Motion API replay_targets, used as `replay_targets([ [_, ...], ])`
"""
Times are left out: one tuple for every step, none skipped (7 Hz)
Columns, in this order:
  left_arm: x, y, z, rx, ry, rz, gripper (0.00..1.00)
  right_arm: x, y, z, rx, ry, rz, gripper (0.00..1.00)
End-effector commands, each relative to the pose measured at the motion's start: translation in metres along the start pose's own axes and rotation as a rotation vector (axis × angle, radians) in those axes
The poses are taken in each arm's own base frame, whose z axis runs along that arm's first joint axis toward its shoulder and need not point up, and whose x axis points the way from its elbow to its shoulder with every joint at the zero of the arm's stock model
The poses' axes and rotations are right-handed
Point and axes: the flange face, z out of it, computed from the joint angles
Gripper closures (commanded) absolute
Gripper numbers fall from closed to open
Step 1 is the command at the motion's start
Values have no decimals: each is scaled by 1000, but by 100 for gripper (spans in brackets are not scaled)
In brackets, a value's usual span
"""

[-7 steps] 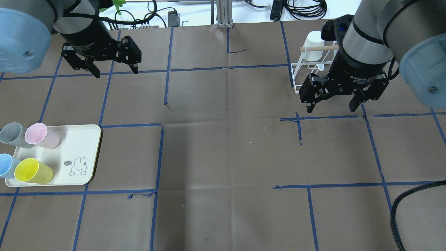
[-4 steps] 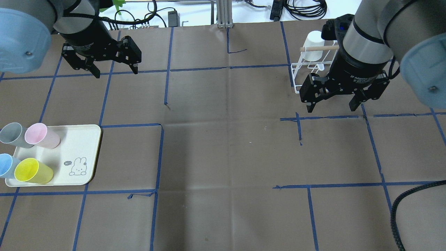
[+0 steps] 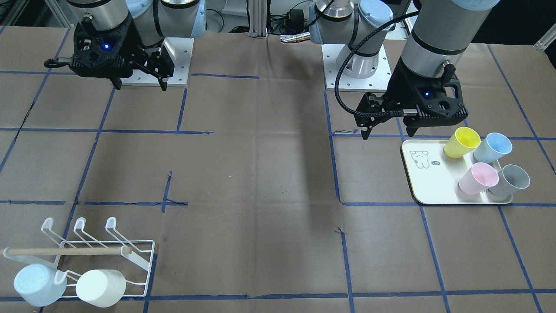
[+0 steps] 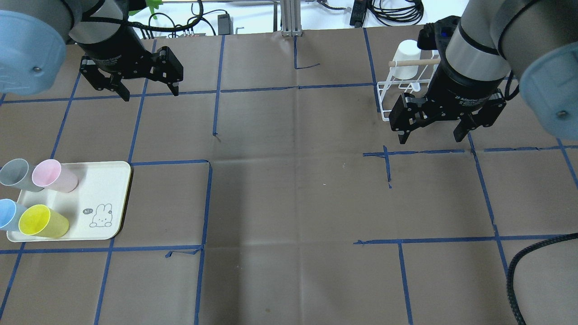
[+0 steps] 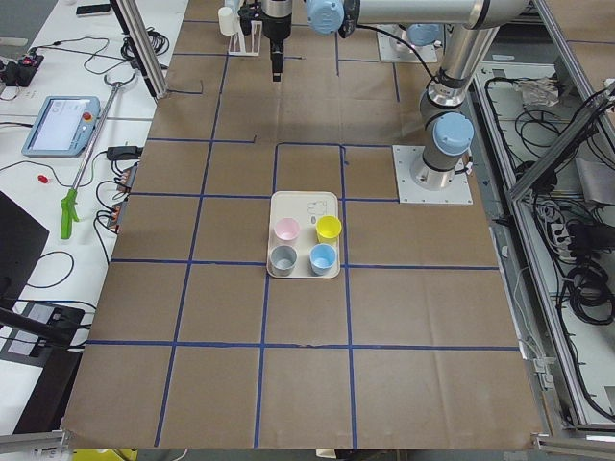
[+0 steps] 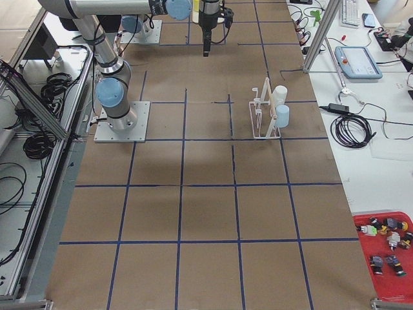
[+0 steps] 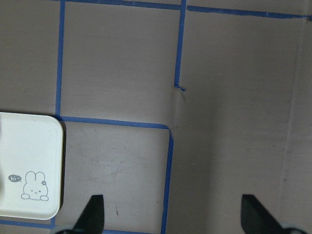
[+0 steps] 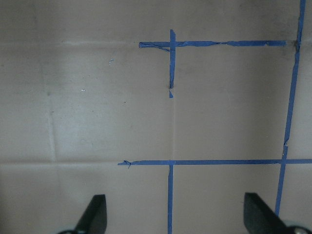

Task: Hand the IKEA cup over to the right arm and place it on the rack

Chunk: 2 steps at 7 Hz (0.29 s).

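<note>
Several IKEA cups stand on a cream tray (image 4: 106,185) at the left: yellow (image 4: 43,221), pink (image 4: 54,175), grey (image 4: 16,174) and blue (image 4: 8,214). My left gripper (image 4: 149,92) hangs open and empty over the table, to the right of the tray; its wrist view shows only the tray's corner (image 7: 29,170). My right gripper (image 4: 433,139) is open and empty, well in front of the white wire rack (image 4: 389,92). The rack (image 3: 130,254) has a wooden dowel and holds a white cup (image 3: 100,288) and a pale blue cup (image 3: 39,284).
Brown paper with blue tape lines covers the table (image 4: 293,189). A thick braided black cable (image 4: 519,266) loops in at the lower right of the overhead view. Cables and a post lie beyond the far edge.
My right gripper has shifted very slightly toward the rack. The left arm and the cups have not moved.
</note>
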Motion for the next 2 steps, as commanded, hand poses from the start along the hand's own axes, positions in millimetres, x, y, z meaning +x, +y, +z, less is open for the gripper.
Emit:
replay_targets([
  [0,0,-1,3,0,0,1,0,0,0,0,0,0,0],
  [0,0,-1,1,0,0,1,0,0,-1,2,-1,0,0],
])
